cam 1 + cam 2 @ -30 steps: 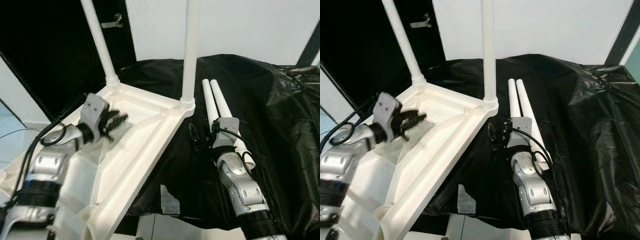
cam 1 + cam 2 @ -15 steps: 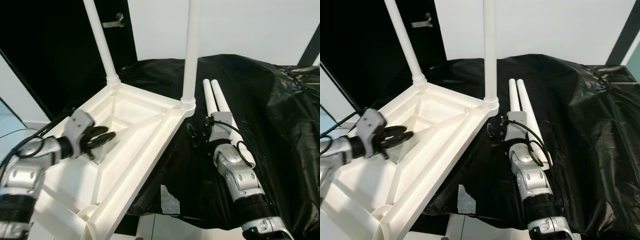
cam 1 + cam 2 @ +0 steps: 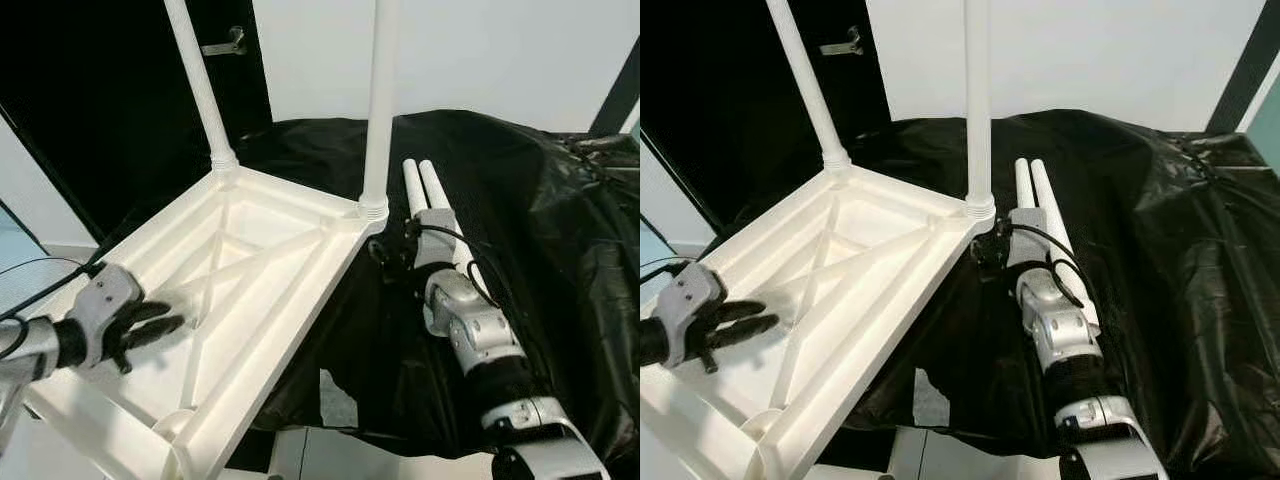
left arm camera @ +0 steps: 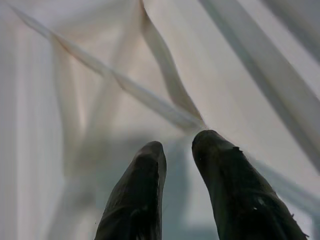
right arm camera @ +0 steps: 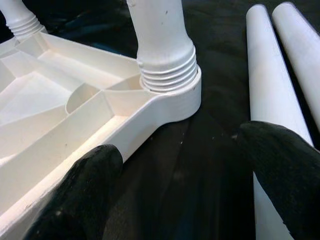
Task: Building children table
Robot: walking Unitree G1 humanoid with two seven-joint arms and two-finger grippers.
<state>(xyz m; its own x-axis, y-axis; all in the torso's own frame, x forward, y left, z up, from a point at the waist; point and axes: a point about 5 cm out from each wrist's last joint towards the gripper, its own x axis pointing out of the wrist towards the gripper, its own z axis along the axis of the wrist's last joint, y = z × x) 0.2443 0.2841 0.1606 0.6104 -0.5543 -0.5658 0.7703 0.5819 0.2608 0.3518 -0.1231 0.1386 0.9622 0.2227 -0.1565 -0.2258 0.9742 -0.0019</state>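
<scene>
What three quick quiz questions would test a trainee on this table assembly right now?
1. How many legs stand screwed into the upturned tabletop?
2. True or false: the right gripper is open near a screwed-in leg.
3. Where do the loose legs lie? A) on the black sheet B) inside the tabletop

Key: 1) two; 2) true; 3) A

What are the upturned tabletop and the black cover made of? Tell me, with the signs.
Upturned tabletop: looks like moulded white plastic, semi-gloss; moulded ribs and a threaded leg socket show.
Black cover: probably thin plastic sheeting; glossy, creased, with bright highlights along its folds.
</scene>
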